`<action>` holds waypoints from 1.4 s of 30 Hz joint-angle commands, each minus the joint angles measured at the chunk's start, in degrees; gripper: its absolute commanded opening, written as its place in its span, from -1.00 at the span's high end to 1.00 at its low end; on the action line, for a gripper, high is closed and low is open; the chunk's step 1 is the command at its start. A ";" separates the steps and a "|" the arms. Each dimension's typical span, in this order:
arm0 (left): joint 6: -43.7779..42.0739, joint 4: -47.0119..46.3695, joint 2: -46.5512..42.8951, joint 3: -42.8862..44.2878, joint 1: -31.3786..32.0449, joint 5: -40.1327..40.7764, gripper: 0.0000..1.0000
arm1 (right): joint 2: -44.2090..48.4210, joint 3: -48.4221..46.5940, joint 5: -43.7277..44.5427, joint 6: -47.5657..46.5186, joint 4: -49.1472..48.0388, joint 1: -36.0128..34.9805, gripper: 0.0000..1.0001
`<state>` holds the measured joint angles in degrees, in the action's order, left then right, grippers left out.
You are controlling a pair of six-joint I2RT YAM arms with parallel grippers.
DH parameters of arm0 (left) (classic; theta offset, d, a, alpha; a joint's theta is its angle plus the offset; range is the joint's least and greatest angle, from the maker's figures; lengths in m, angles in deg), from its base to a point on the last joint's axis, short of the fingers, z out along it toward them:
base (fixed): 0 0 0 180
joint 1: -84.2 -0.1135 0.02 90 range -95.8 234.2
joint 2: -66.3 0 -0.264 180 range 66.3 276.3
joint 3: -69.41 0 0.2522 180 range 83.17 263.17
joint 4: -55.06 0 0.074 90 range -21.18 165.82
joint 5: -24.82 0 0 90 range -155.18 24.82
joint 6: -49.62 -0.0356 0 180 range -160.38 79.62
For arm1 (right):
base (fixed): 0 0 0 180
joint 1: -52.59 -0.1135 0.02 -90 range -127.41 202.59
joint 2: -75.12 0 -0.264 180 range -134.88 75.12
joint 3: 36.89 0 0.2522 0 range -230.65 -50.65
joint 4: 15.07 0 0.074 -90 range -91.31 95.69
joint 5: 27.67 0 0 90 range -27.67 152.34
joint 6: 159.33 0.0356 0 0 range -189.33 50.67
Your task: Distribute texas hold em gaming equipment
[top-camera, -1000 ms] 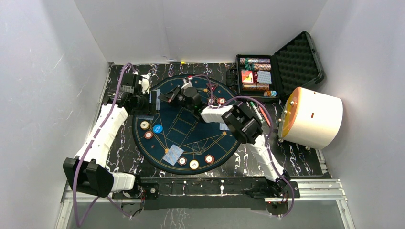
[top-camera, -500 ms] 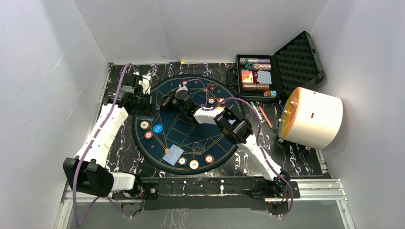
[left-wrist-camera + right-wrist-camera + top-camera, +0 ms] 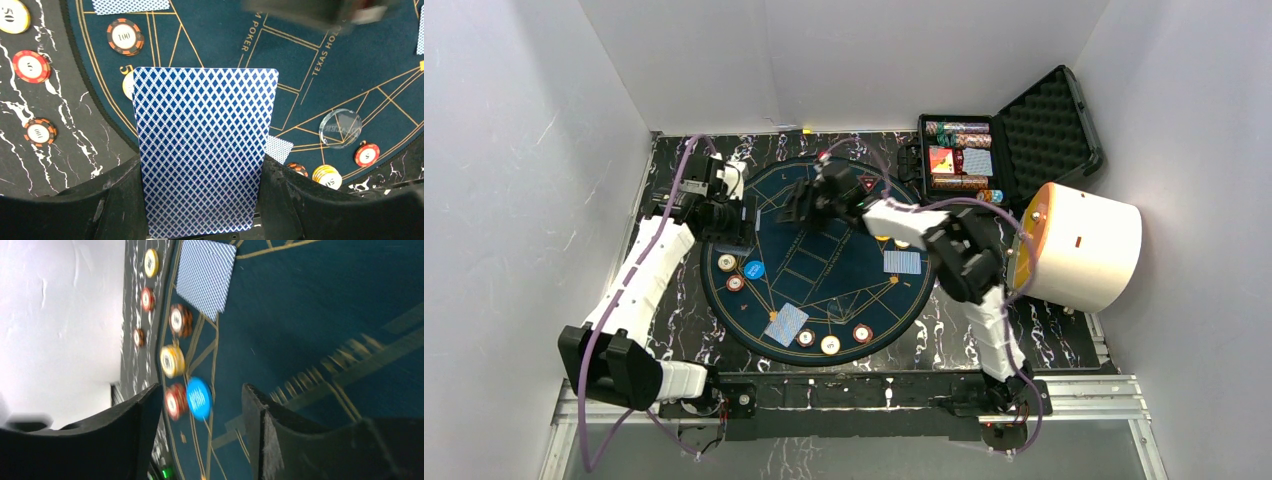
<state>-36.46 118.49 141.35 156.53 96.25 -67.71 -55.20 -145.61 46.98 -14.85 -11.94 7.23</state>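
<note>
playing card (image 3: 205, 150) is clamped between the left fingers (image 3: 112, 205), lower middle of the frame, over the edge of the mat (image 3: 325, 75); the right fingers (image 3: 125, 440) are spread, nothing gripped.

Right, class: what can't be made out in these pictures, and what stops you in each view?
Left wrist: the held card shows only its back; its face is hidden.
Right wrist: motion blur makes the chips' values unreadable.
Top: the values of the chips in the case are too small to read.
</note>
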 commanded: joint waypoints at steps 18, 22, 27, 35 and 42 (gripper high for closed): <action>-9.76 -7.66 3.09 -5.32 19.97 -2.34 1.00 | 27.23 27.20 -45.89 -14.62 -3.89 17.24 -0.74; -9.62 -8.15 3.09 -5.33 21.94 -2.24 1.00 | 25.44 28.72 -47.30 -8.27 -12.23 15.56 -0.68; -9.45 -8.27 2.85 -5.86 23.54 -2.26 1.00 | 23.10 26.46 -47.05 -6.34 -13.73 14.22 -0.48; -9.14 -8.36 3.04 -6.18 24.66 -1.89 1.00 | 20.89 24.29 -47.33 -6.04 -13.04 12.89 -0.03; -9.08 -8.66 3.09 -6.90 24.86 -2.35 1.00 | 20.59 23.76 -47.77 -5.98 -12.38 12.11 0.19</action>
<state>-45.31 110.77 145.06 149.93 120.73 -69.50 -34.76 -119.14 0.71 -21.08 -22.26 19.97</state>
